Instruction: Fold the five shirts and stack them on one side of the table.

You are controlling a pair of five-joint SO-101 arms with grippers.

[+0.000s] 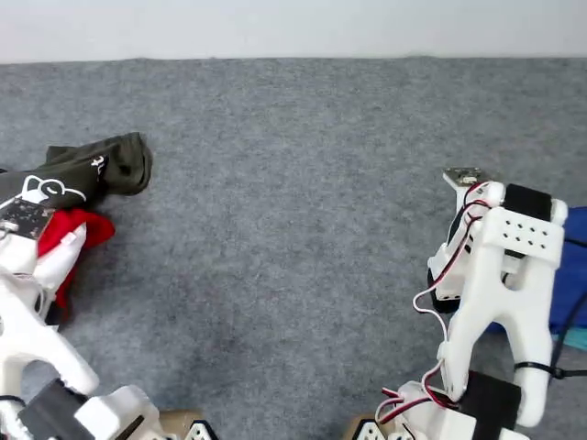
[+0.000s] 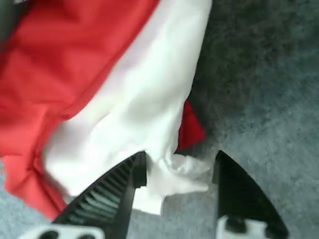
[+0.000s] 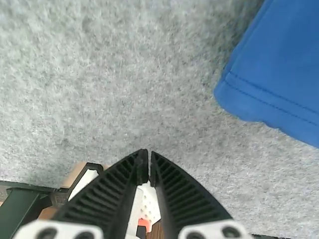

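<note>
Left wrist view shows left claw (image 2: 180, 156) spread over white shirt (image 2: 144, 99); right claw (image 3: 149, 152) clenched

surface: grey carpet-like table cover (image 1: 303, 211) | rear: pale wall strip (image 1: 293, 27) | light: even

The high view looks down over the table (image 1: 303, 183), which each wrist view faces from close above

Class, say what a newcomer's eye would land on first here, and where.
Shirts heaped at the table's left edge: a red shirt and a white shirt, a dark green shirt behind. The left gripper stands open around a white fold; a blue shirt lies near the shut right gripper.
</note>
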